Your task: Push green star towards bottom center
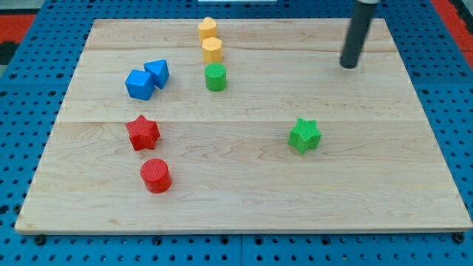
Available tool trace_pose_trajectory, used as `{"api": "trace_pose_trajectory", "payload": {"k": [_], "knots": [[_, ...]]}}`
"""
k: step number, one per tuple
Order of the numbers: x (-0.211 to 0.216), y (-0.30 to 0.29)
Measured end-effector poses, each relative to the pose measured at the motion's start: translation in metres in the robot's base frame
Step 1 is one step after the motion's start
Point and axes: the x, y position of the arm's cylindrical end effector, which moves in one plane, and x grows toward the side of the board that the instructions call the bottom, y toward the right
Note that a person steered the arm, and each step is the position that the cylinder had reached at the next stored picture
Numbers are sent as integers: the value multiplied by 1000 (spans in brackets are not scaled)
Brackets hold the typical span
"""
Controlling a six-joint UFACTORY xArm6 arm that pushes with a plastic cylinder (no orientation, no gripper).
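Note:
The green star point(304, 135) lies on the wooden board point(244, 207), right of centre. My tip point(348, 66) is the lower end of a dark rod at the view's upper right. It stands above and to the right of the green star, well apart from it and touching no block.
A green cylinder point(216, 77) sits below two yellow blocks point(211, 50) point(208, 29) at the top centre. A blue cube point(140, 84) and a blue triangular block point(157, 72) touch at the upper left. A red star point(143, 132) and a red cylinder point(156, 176) lie at the left.

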Motion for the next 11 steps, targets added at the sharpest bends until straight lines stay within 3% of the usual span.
{"api": "trace_pose_trajectory", "payload": {"k": [1,2,5,6,7,8,9,10,11], "knots": [[26,40],[114,127],[237,60],[203,8],[133,-24],[138,-130],[178,-120],[162,-188],[99,-175]]}}
